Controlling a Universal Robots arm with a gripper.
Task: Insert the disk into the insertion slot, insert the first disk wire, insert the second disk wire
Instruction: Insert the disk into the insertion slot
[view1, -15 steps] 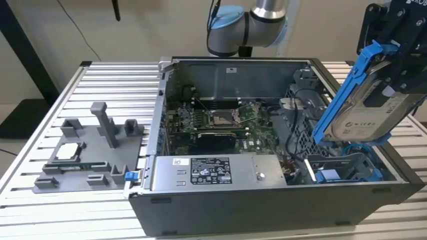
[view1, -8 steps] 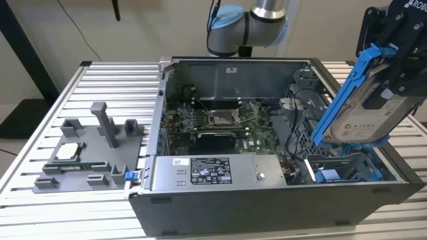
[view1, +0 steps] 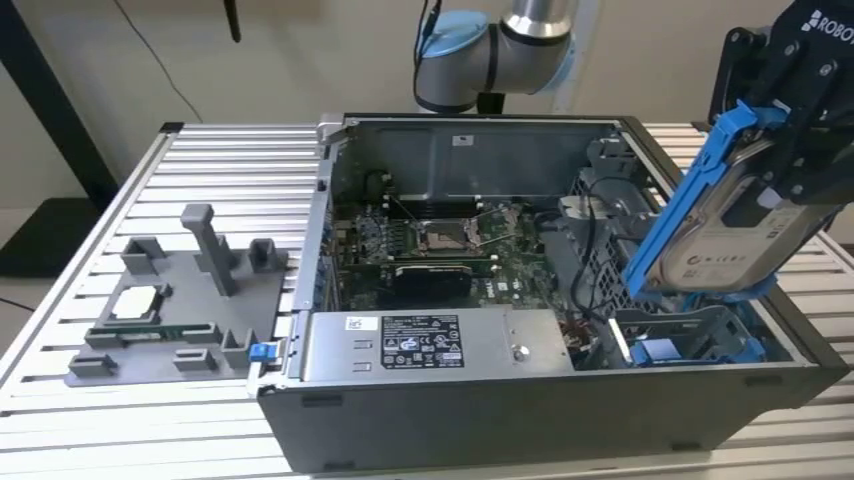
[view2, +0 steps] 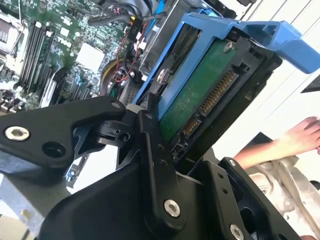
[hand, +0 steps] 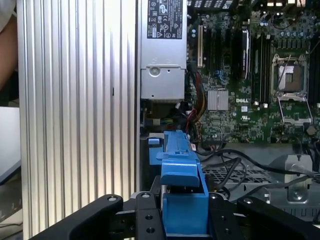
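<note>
The disk (view1: 727, 240), a silver-grey drive with a white label in a bright blue carrier frame (view1: 694, 170), hangs tilted above the open computer case's corner on the exterior view's right. My gripper (view1: 790, 150) is shut on it from above. In the second wrist view the disk's green underside (view2: 200, 95) and connector face the camera, with a black finger (view2: 150, 120) against its edge. The first wrist view has the blue carrier (hand: 182, 200) between the fingers. The insertion slot (view1: 694, 345), a grey bay with blue tabs, lies just below the disk. Black cables (hand: 235, 160) run beside the bay.
The grey labelled power-supply box (view1: 427, 345) sits along the case's front wall beside the slot. The motherboard (view1: 427, 240) lies behind it and a perforated cage (view1: 601, 280) borders the bay. A grey fixture with parts (view1: 174, 300) stands on the slatted table. A person's hand (view2: 300, 137) is near the case.
</note>
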